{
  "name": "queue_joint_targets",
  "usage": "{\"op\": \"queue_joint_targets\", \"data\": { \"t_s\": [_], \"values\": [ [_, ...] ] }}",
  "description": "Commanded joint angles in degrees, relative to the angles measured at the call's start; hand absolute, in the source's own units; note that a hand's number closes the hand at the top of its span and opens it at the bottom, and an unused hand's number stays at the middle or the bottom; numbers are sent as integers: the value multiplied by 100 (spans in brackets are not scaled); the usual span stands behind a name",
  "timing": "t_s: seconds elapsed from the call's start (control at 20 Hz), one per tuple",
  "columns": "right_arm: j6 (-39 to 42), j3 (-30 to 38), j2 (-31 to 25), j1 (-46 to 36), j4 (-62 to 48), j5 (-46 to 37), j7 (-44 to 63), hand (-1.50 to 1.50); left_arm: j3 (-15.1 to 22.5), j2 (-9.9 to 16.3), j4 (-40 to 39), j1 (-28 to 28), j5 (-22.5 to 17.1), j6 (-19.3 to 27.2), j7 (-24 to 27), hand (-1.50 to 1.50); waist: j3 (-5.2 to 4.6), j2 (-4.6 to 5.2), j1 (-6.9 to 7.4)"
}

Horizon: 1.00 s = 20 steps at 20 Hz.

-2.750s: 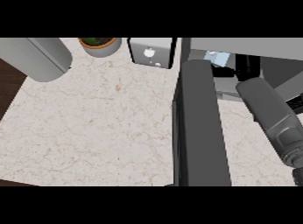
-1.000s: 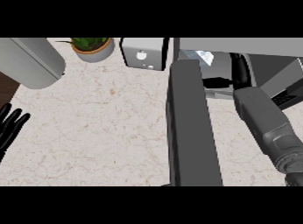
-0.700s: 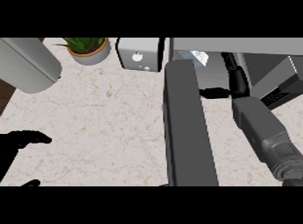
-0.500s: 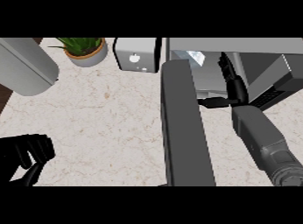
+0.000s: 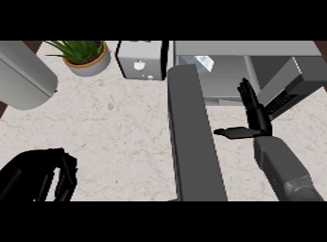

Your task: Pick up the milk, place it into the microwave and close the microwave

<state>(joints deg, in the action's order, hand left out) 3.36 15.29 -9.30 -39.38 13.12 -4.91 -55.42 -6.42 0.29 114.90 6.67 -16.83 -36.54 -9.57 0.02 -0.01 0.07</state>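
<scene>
Apparently the small white milk carton (image 5: 202, 61) sits inside the grey microwave (image 5: 264, 66); the left hand, fingers curled, must swing its open grey door (image 5: 191, 137) shut.

Our right hand (image 5: 253, 116) has pulled back out of the microwave (image 5: 264, 71) and now shows in front of it, fingers straight and thumb out toward the open door (image 5: 191, 142). Our left hand (image 5: 37, 175) has come into view over the surface (image 5: 117, 123) at lower left. The milk (image 5: 202, 62) now stands inside.
</scene>
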Motion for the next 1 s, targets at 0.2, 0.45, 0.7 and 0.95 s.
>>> {"op": "queue_joint_targets", "data": {
  "t_s": [0.2, 0.45, 0.7, 0.95],
  "values": [
    [360, -301, 139, 1452, 1144, 88, -194, -150, 663, -29, -595, -525, 883, 176, 436, 150, -12, -44, -156],
    [649, -447, -30, 2241, 1936, 166, -142, -150, 1715, -29, -1288, -1207, 1579, 1089, 817, 150, -12, -30, -217],
    [1008, -425, -380, 3098, 2845, 403, -49, -150, 2527, -29, -2184, -1346, 2150, 1508, 1456, 150, -12, -13, -213],
    [1039, -621, -464, 3922, 4220, 505, 363, -150, 3004, -29, -3207, -2016, 2418, 1772, 1395, 150, -17, -18, -235]
  ]
}}
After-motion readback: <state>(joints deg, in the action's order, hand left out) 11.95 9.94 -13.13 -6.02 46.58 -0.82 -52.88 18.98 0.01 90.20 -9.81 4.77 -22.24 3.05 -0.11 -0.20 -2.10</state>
